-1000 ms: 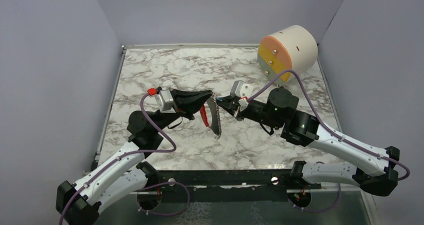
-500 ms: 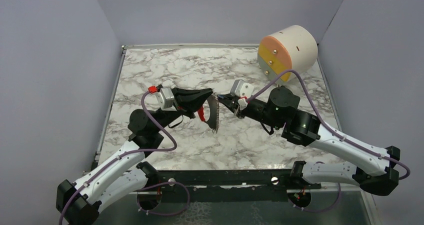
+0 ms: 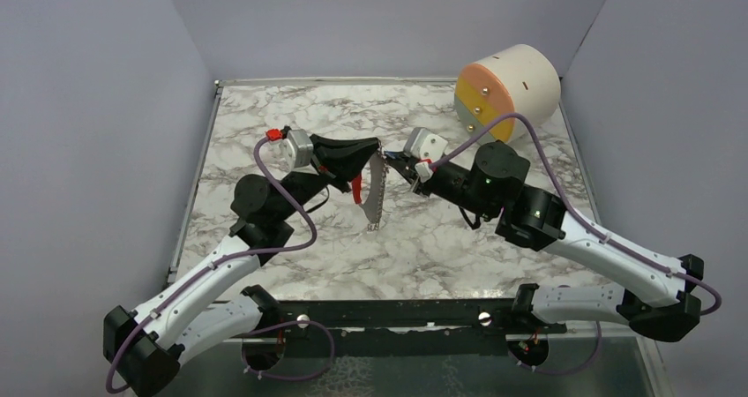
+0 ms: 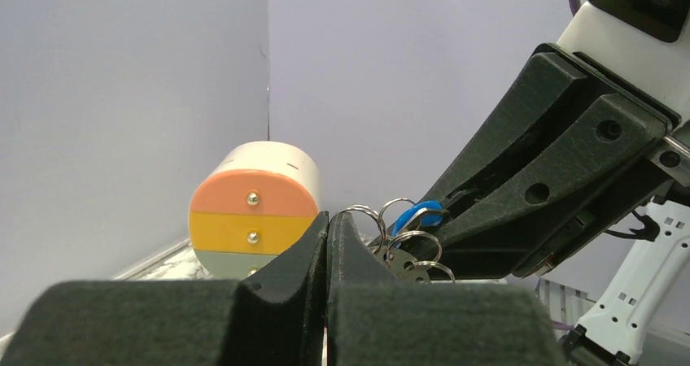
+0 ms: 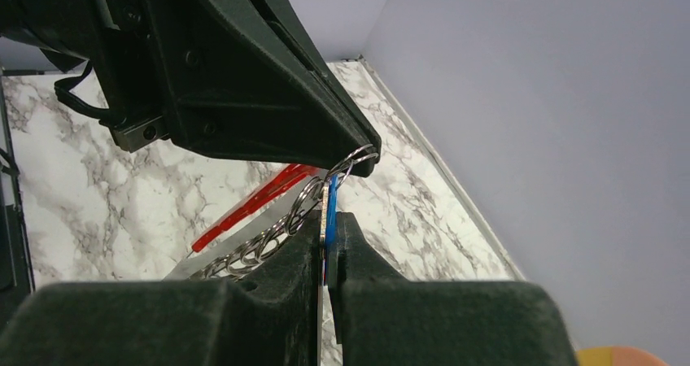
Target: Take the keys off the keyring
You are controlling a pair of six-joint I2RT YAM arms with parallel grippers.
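We see the marble table spread under both arms, and at its far right corner the cream cylinder lying on its side, its orange, yellow and pale banded face turned toward the arms. The left arm and the right arm reach in from either side and meet tip to tip above the middle of the table. The left gripper has its fingers pressed together on the top rings of the keyring. This hangs from it as a silvery chain of linked rings, and we cannot tell whether its lower end touches the marble. Its red part dangles just beside the chain. The right gripper is pinched narrow on the keys, a small blue piece standing on edge between its fingertips and touching the rings at the left gripper's tip.
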